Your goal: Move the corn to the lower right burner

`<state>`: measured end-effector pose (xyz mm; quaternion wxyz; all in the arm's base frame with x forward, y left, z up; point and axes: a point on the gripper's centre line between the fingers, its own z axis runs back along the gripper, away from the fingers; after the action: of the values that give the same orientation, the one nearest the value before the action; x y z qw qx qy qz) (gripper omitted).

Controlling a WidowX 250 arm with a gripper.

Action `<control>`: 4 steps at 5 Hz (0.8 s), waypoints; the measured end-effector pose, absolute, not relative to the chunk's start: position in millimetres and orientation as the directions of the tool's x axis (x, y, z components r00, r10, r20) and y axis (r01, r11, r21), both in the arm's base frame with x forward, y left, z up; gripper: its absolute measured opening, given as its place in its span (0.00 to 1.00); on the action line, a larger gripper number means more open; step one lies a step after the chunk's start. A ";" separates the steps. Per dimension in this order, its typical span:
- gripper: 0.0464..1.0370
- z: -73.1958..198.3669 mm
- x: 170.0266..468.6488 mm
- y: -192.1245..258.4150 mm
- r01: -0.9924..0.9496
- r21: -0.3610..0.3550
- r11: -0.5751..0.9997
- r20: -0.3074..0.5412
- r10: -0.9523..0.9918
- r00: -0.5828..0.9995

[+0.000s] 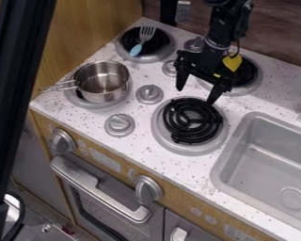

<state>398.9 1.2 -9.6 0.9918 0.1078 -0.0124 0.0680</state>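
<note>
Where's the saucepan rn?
Camera view, left side: the saucepan sits on the lower left burner, just below the upper left burner with the fork, handle pointing left.

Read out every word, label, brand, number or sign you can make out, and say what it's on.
No text is legible.
Pale rectangular marking on the light-brown wooden front panel, between two round grey knobs: too small to read.
Whitish round marks on that panel: too small to make out.
Pale rectangular marking near the picture's bottom edge: too small to read.

Brown wood-grain wall (pixel 280 30) behind speckled countertop (pixel 87 123)
</note>
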 end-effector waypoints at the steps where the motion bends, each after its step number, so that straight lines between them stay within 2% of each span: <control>1: 0.96 -29.1 390.6 2.0 -0.127 0.220 0.967 -0.013 0.134 0.991; 2: 0.96 -35.2 417.1 -6.2 -0.034 0.168 0.985 0.030 0.029 0.999; 3: 0.96 -23.2 455.5 -16.9 0.041 0.110 0.993 0.123 -0.054 0.991; 4: 0.96 -0.6 482.9 -20.7 0.036 0.092 0.995 0.226 -0.056 0.973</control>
<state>482.9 -20.7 -0.6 0.9922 0.0436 -0.1147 -0.0230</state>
